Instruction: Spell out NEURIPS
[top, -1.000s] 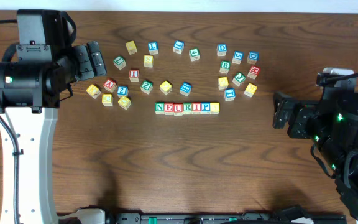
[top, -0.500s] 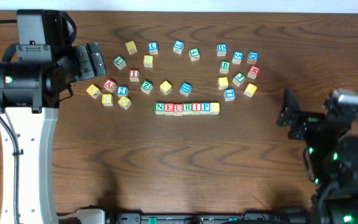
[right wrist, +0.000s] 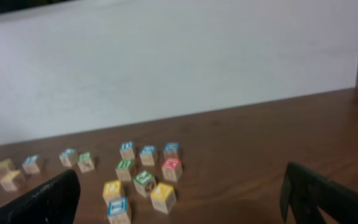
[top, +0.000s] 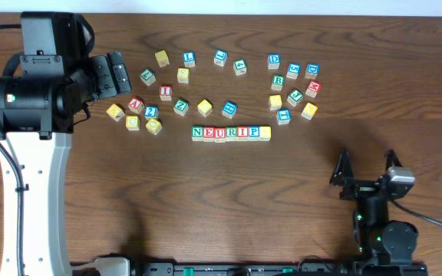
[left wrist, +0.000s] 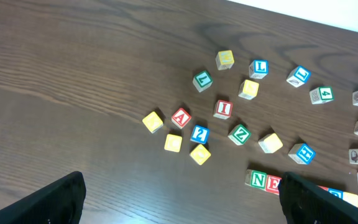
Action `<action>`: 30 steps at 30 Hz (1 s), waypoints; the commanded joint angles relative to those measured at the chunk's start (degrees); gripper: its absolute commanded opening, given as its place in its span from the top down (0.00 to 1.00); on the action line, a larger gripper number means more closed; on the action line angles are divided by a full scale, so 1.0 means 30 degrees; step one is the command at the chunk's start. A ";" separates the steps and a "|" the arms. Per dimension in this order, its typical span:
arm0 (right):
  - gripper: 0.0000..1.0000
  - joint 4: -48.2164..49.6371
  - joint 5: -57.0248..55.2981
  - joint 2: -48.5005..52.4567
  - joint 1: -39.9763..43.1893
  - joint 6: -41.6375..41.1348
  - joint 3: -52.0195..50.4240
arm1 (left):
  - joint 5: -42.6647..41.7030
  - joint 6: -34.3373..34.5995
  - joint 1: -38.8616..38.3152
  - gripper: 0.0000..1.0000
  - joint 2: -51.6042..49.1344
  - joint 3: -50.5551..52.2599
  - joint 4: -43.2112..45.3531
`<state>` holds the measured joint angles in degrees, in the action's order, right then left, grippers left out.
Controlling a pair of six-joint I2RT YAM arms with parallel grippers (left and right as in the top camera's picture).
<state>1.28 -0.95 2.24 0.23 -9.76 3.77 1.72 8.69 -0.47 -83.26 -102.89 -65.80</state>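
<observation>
Dark wood-grain table [top: 206, 199] runs under both my arms, and a white wall [right wrist: 166, 74] stands behind it in my right wrist view. At the table's middle sits the NEURIPS row [top: 231, 133], seven cubes touching side to side in one straight line. From the left they are green N [top: 197, 133], red E [top: 209, 133], red U [top: 219, 133], green R [top: 231, 133], red I [top: 242, 133] and blue P [top: 253, 133]. A yellow-faced cube [top: 265, 133] closes the right end, and I cannot read its letter. Behind the row, loose cubes [top: 205, 106] lie scattered, none touching it.

My left gripper [top: 120, 73] hangs beside the leftmost of them, fingers spread wide around nothing. My right gripper [top: 366, 164] gapes just as wide and empty. Since a second ago it has drawn back from the right side toward the near edge, well apart from the row. The row and my left arm have stayed put.
</observation>
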 commanded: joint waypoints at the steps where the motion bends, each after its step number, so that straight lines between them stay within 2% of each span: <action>1: 0.01 0.0197 0.0131 -0.0656 0.0153 0.0277 -0.1151 | 0.0160 -0.0182 0.0051 0.02 0.0000 -0.0175 -0.0058; 6: 0.01 -0.0634 0.0204 -0.0648 0.0080 0.0255 -0.1151 | 0.0160 -0.0182 0.0044 0.02 0.0000 -0.0168 -0.0058; 8: 0.01 -0.2076 0.0699 -0.0641 -0.0109 0.0182 -0.1151 | 0.0160 -0.0182 0.0044 0.02 0.0000 -0.0175 -0.0058; 30: 0.01 -0.1814 0.0882 -0.0561 -0.0284 0.0146 -0.1151 | 0.0160 -0.0182 0.0051 0.02 0.0000 -0.0175 -0.0058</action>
<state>-4.01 0.91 0.89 -0.27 -9.78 0.38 1.69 8.71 -0.47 -83.26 -102.89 -65.82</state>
